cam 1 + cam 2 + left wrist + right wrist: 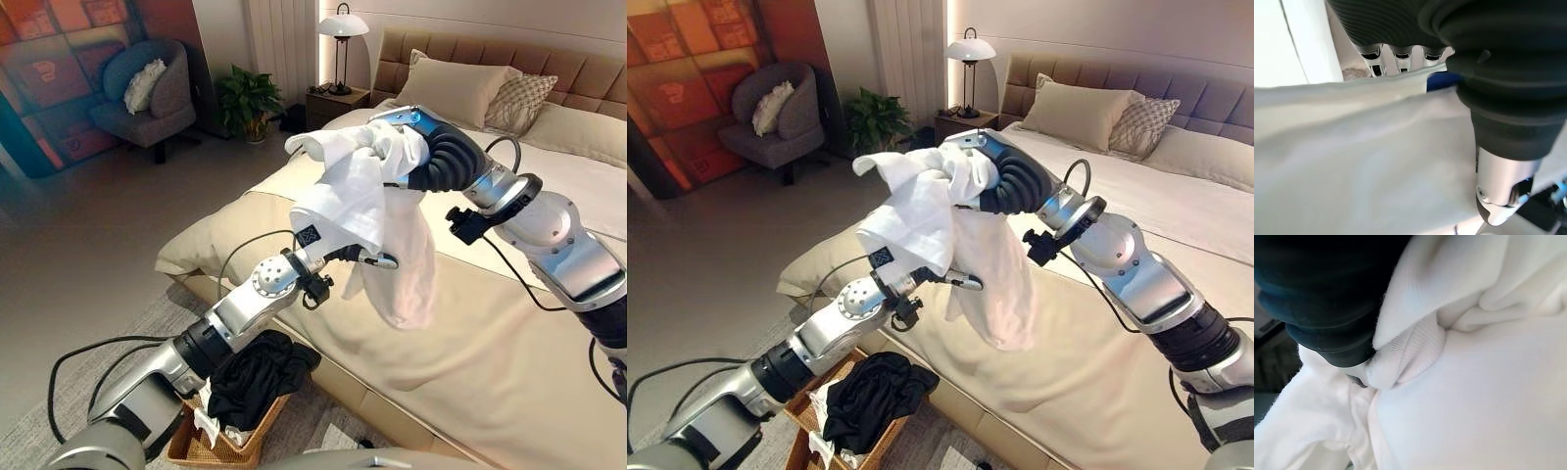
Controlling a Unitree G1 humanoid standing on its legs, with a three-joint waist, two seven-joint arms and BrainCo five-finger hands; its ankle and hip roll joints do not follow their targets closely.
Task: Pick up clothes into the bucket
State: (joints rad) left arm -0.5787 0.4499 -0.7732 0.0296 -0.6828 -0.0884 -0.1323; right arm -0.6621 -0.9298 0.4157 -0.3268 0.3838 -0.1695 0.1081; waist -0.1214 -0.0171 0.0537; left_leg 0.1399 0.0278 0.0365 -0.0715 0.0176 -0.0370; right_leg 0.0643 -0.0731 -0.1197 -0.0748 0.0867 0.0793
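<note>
A white garment (pixel 358 196) hangs in the air over the bed's near side. It is bunched around my right hand (pixel 431 147), which is shut on its upper part; the right wrist view shows the cloth (pixel 1488 382) gathered against the dark cover. My left hand (pixel 343 257) reaches up from the lower left and sits under the garment's hanging folds, mostly covered by the cloth (pixel 1352 161). The wicker basket (pixel 250 446) stands on the floor by the bed, below my left arm, holding a black garment (pixel 260 377) and a bit of white cloth (pixel 208 426).
The beige bed (pixel 490 343) takes up the right side, with pillows (pixel 456 90) at its headboard. A nightstand with a lamp (pixel 341 49), a potted plant (pixel 247 100) and a grey armchair (pixel 152 93) stand at the back. A rug (pixel 59 401) lies under the basket.
</note>
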